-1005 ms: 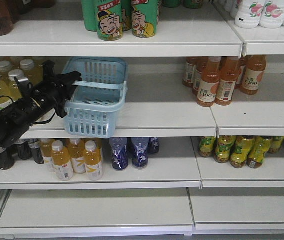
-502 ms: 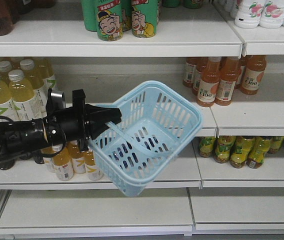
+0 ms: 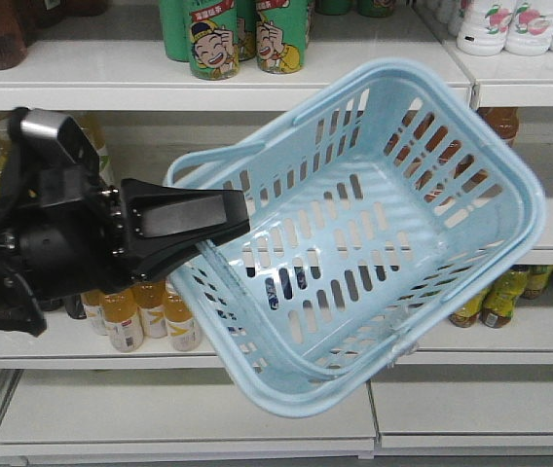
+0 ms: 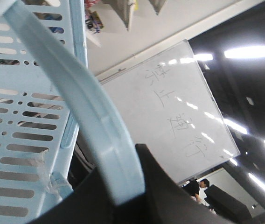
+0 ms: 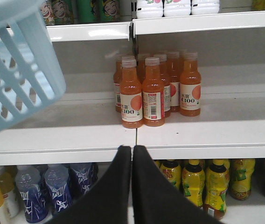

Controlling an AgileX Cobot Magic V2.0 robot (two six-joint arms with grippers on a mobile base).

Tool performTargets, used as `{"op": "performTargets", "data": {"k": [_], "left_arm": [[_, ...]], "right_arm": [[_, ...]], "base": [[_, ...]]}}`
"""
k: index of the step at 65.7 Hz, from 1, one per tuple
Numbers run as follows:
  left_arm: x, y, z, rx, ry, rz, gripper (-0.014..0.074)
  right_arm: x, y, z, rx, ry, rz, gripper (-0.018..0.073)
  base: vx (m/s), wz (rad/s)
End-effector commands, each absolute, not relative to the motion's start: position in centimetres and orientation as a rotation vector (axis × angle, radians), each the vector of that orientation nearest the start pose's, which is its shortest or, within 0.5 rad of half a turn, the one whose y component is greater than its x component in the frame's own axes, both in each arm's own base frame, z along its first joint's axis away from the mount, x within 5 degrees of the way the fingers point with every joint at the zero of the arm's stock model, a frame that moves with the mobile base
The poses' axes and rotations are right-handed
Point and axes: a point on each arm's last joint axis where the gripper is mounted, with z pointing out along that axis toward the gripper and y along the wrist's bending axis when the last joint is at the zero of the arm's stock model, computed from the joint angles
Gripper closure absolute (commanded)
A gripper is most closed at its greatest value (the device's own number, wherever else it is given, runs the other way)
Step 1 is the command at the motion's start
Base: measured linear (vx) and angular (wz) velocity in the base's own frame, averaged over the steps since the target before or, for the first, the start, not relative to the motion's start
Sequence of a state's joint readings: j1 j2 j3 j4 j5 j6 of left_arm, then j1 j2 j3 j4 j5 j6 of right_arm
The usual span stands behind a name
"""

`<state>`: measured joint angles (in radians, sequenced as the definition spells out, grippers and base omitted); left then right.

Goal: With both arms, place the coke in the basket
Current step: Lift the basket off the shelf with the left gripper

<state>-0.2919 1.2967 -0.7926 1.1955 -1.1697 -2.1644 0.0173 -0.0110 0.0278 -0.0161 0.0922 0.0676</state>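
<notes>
We held the basket [image 3: 301, 397] tilted, mouth outward for loading, left end effector [image 3: 220, 226] clamped on its handle [image 4: 76, 112]; right end effector [image 5: 132, 151], beside the basket, clenched empty.

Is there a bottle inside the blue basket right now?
No, the basket tilts its open side toward the front camera, and only its bare slotted floor and walls show inside.

The basket [image 3: 374, 243] hangs tilted before the shelves [image 3: 111, 92], with the left end effector [image 3: 228, 222] at its left side. Juice bottles [image 5: 153, 91] stand behind it, cans [image 3: 247, 39] above.
</notes>
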Motion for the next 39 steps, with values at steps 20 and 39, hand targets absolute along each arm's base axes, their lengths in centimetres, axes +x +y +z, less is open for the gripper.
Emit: {"op": "performTargets", "data": {"k": [20,39], "left_arm": [[16.5,-14.2,34.1,0.574,1.807,-1.946,0.0604],[15.9,-13.7,35.5,0.486,1.651,-2.077,0.0604]], "right_arm": [[5.6,0.1,20.1,0.022,1.515,0.043,0.0564],[5.6,0.1,20.1,0.022,1.515,0.043,0.0564]], "base": [[0.0,0.0],[0.0,0.0]]}}
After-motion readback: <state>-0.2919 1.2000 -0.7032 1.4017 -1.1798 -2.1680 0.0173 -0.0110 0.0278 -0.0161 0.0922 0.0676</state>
